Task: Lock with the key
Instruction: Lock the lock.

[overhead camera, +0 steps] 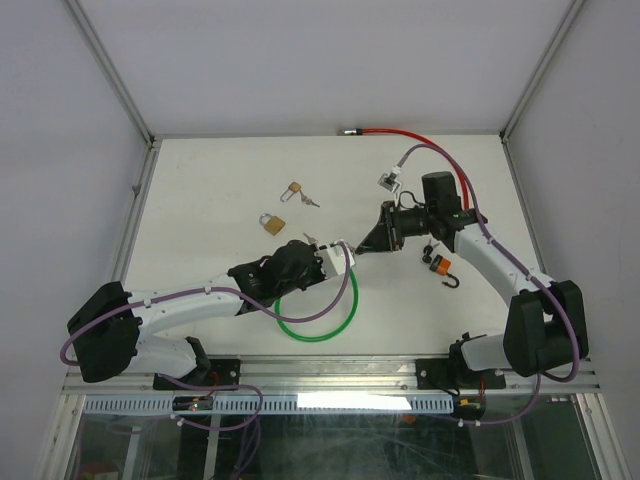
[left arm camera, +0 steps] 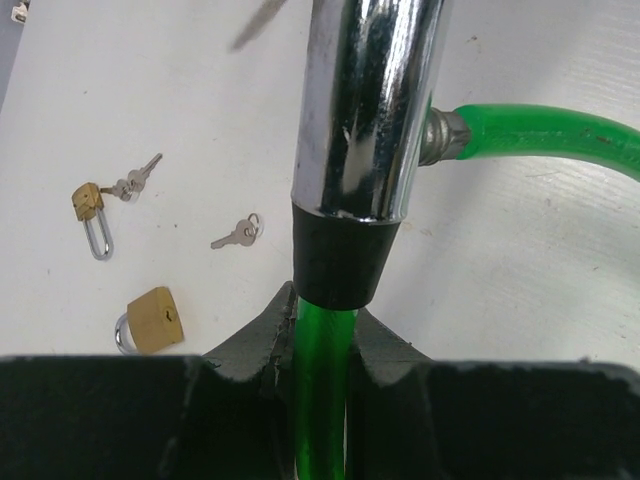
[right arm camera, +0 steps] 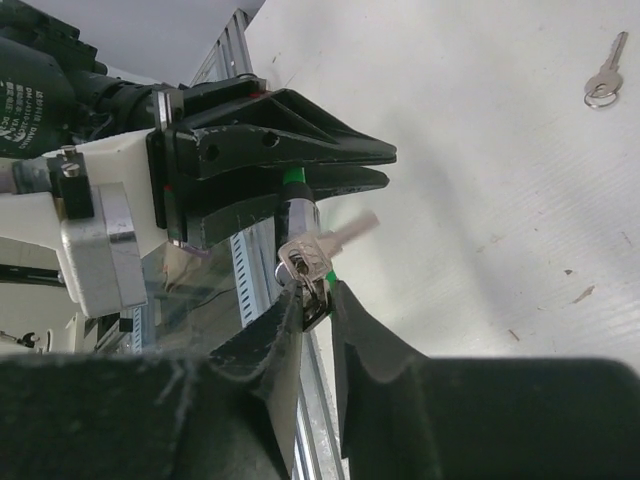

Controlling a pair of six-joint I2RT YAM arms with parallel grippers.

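The lock is a chrome cylinder with a black collar on a green cable. My left gripper is shut on the green cable just below the collar and holds the cylinder off the table. A key on a small ring sticks out of the cylinder's end, with a second key hanging blurred beside it. My right gripper meets the left one at mid table, and its fingertips pinch the key from both sides.
Two brass padlocks lie at the table's middle left, one with keys beside it. A loose key lies near them. An orange-and-black padlock and a red cable are on the right and far side.
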